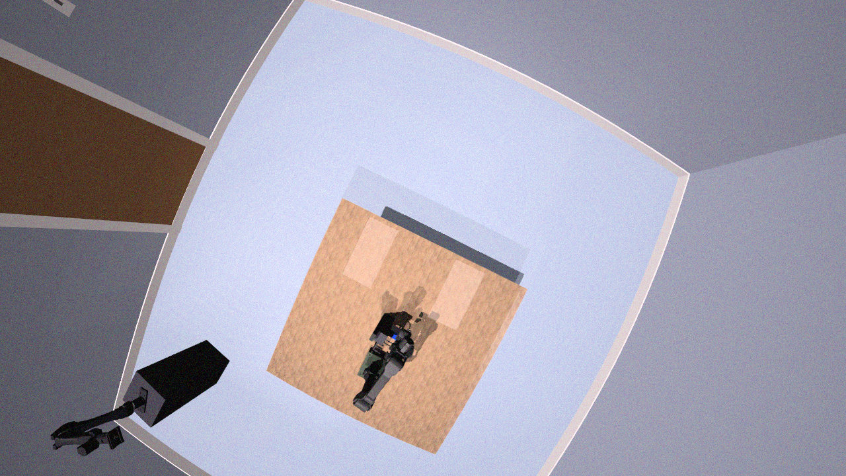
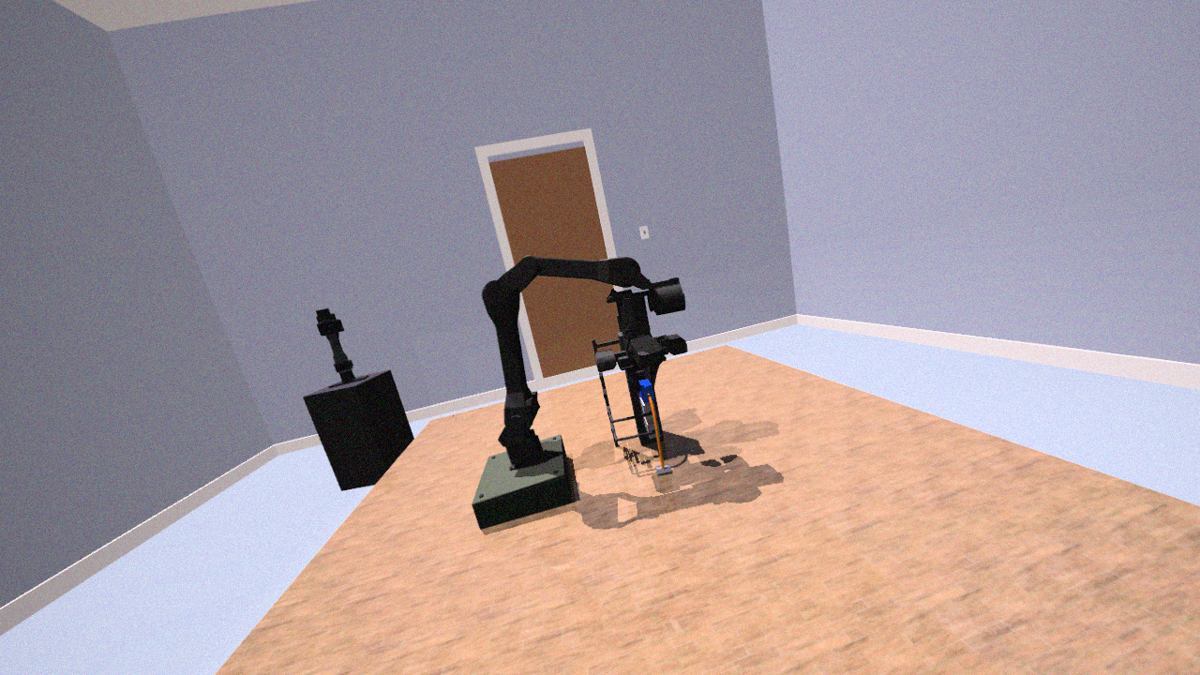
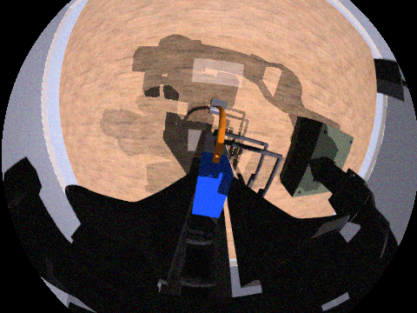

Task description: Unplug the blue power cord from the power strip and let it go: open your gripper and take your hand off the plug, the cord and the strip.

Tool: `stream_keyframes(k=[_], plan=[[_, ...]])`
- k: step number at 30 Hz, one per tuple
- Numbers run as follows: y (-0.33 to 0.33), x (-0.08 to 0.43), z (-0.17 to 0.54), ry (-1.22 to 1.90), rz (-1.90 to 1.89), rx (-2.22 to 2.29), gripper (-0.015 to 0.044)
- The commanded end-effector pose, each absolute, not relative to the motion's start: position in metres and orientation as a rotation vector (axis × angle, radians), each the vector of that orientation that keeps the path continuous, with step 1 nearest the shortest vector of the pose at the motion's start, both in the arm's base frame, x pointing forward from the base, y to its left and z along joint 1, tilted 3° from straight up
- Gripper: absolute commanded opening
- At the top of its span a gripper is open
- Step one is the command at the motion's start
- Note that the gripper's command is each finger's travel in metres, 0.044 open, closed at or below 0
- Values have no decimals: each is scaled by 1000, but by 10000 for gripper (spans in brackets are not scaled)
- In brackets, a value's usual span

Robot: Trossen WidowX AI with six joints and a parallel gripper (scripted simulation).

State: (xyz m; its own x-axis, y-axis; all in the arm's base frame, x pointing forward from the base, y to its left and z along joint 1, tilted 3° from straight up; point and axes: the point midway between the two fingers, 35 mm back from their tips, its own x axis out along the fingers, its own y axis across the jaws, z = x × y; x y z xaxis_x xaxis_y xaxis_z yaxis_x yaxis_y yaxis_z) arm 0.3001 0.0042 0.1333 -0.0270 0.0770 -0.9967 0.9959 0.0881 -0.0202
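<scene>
Wooden table below, your hand (image 3: 210, 203) grips the blue plug (image 3: 210, 190) lifted high, its orange cord (image 3: 221, 135) dangling beneath toward the power strip (image 2: 639, 457), so only opening and withdrawing seems left.

Was matte black throughout, with rounded tubular links and bulky cylindrical joints on the arm (image 2: 512, 336), bolted onto a square dark-green base block (image 2: 524, 490).
</scene>
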Motion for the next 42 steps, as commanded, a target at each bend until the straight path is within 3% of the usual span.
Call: stream_keyframes(k=[1, 10, 27, 31, 42], plan=[[-29, 302, 134, 1249, -1186, 1159, 0], [-43, 300, 135, 1249, -1187, 1159, 0], [-53, 302, 139, 1249, -1187, 1161, 440], [-89, 303, 146, 1247, -1189, 1159, 440], [-91, 303, 146, 1247, -1189, 1158, 440]])
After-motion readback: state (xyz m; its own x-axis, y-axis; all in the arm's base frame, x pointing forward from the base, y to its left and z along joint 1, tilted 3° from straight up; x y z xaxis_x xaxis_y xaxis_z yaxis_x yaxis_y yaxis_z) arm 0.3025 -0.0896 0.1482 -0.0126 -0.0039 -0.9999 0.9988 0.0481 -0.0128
